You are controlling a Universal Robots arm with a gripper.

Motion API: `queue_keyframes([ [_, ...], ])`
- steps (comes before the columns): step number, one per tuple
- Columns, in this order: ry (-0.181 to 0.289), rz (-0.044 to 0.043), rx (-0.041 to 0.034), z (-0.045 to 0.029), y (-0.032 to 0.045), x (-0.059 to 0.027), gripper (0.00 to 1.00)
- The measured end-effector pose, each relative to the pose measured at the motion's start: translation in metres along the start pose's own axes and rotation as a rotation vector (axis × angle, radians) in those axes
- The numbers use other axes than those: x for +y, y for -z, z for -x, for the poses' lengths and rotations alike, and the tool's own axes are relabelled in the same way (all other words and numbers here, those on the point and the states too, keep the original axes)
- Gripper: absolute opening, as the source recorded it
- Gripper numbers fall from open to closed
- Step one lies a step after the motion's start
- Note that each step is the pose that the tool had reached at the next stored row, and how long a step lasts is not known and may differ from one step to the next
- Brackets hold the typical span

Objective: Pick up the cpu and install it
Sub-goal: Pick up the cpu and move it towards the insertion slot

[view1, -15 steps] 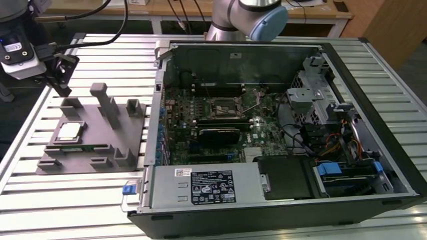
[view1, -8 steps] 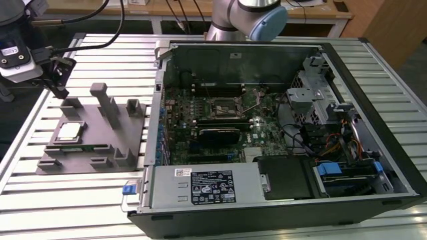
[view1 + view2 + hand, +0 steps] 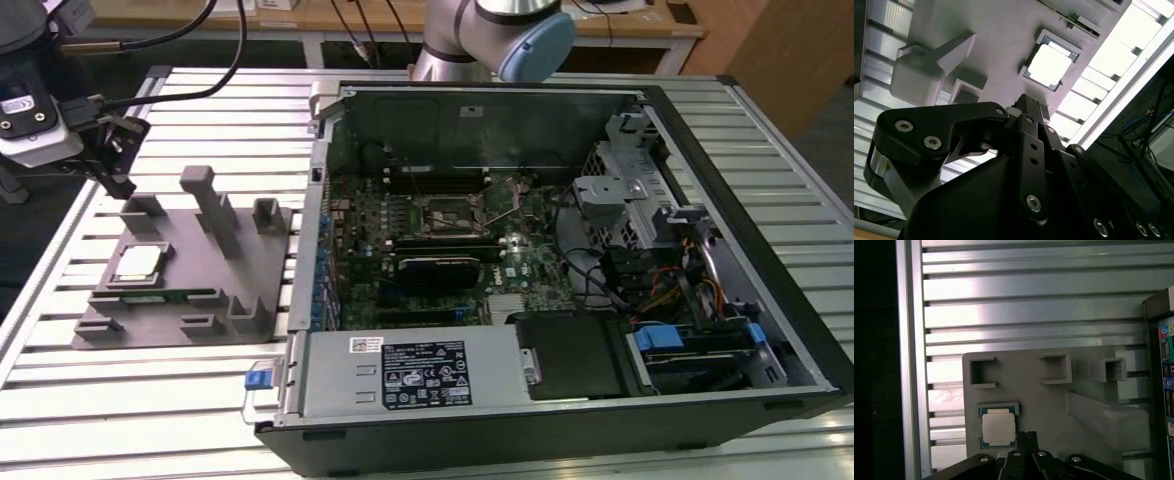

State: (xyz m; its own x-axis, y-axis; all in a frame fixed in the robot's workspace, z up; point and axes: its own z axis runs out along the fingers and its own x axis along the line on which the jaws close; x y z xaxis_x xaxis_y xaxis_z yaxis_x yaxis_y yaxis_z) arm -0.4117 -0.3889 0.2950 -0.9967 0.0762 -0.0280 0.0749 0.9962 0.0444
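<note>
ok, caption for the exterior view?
Black hand over grey plastic tray where silvery square cpu sits, beside open computer case.

In the second wrist view your gripper (image 3: 1030, 107) hides a little of the grey tray (image 3: 999, 40) behind its own dark body. Just ahead of it the cpu (image 3: 1050, 65) glares white, so you cannot tell its markings. In the first wrist view the gripper covers the tray's nearest edge, and the picture's edge cuts off the computer case (image 3: 1164, 355) off to the gripper's side.
</note>
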Motion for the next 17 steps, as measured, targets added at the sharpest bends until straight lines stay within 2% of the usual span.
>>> queue_keyframes([
  [12,0.0,-0.0005,0.0,-0.0029,-0.0036,-0.0003,0.11],
  [17,0.0,-0.0036,-0.0001,-0.004,-0.0057,-0.0005,0.11],
])
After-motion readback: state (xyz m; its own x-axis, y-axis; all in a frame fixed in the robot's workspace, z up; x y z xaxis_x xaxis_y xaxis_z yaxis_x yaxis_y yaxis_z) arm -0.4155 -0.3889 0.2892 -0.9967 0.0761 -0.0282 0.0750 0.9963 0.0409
